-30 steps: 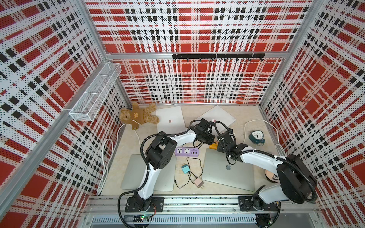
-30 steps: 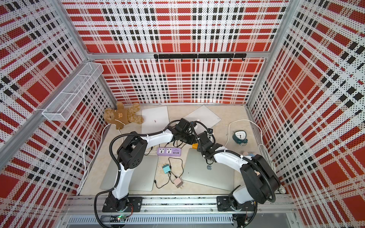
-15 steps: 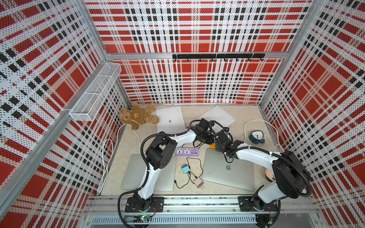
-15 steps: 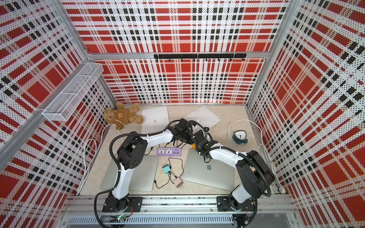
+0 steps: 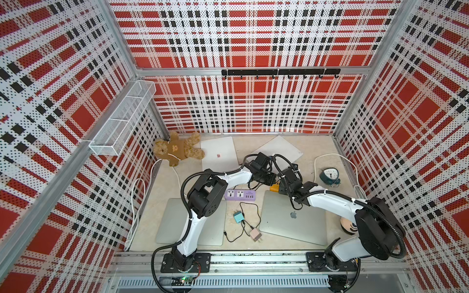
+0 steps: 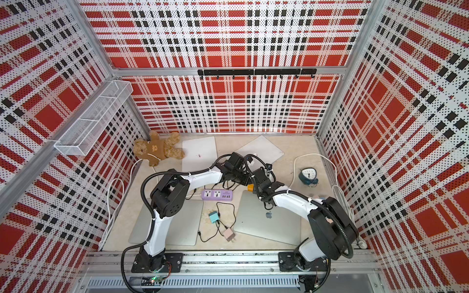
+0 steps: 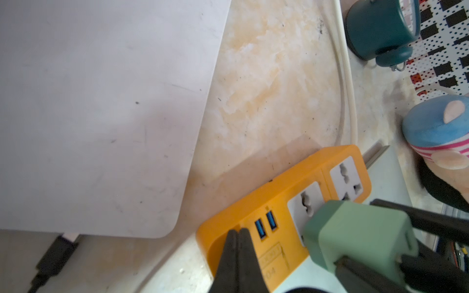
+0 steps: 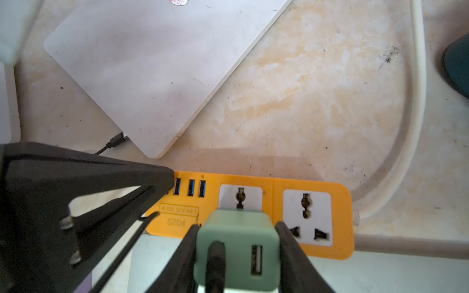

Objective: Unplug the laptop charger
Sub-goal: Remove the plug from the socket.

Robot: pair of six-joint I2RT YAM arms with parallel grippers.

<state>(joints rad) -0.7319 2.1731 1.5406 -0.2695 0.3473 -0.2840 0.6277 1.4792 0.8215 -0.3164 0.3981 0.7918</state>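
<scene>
Boxy sage-green charger (image 8: 238,243), right end effector (image 8: 237,227) grasping it, left end effector (image 7: 237,232) clenched

A brown teddy bear (image 5: 177,149) lies in the far left corner of the table (image 5: 166,192). Above it a white wire basket (image 5: 121,121) is fixed to the side wall, and a black hook rail (image 5: 279,72) runs along the back wall. A teal alarm clock (image 5: 330,175) stands near the right edge, within the curve of a white cable (image 5: 315,162). Towards the front, a purple power strip (image 5: 240,195), a teal plug (image 5: 238,217) and a pink plug (image 5: 255,234) with thin black cords lie just beside a closed silver laptop (image 5: 294,228).
</scene>
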